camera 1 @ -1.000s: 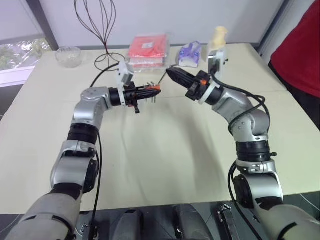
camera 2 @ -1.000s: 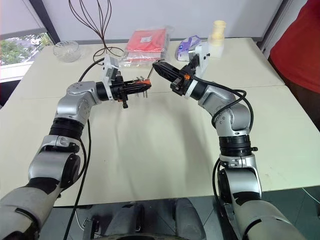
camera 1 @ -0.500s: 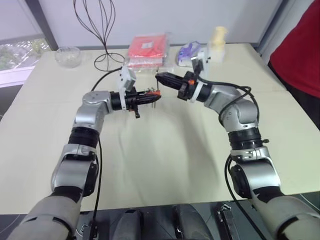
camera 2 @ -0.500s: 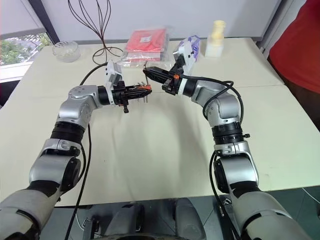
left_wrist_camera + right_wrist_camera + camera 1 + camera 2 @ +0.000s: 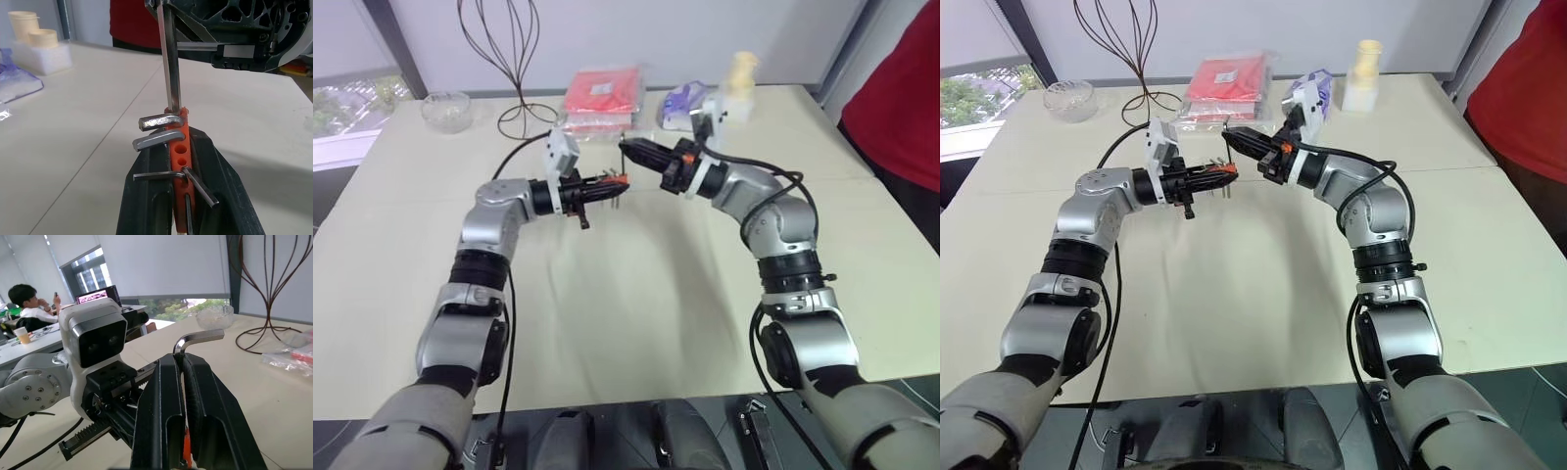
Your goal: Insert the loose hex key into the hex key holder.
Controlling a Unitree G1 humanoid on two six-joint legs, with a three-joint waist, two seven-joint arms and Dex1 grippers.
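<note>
The hex key holder [image 5: 178, 147] is a small orange block with several short silver keys sticking out. My left gripper [image 5: 607, 188] is shut on it and holds it level above the table, pointing right. My right gripper [image 5: 628, 150] is shut on the loose hex key [image 5: 171, 73], a thin grey rod. The key's bent end [image 5: 198, 338] pokes out past the fingertips. It hangs straight down from the right gripper, and its lower tip meets the far end of the orange holder [image 5: 619, 182]. I cannot tell how deep it sits.
At the table's back lie a red flat package [image 5: 602, 93], a purple packet [image 5: 685, 103], cream containers [image 5: 739, 76], a glass bowl [image 5: 445, 108] and a wire stand [image 5: 514, 59]. A person in red [image 5: 901, 88] stands at the right.
My right gripper has swung left with the loose hex key, from apart from the holder to right above its tip. The left gripper has stayed in place.
</note>
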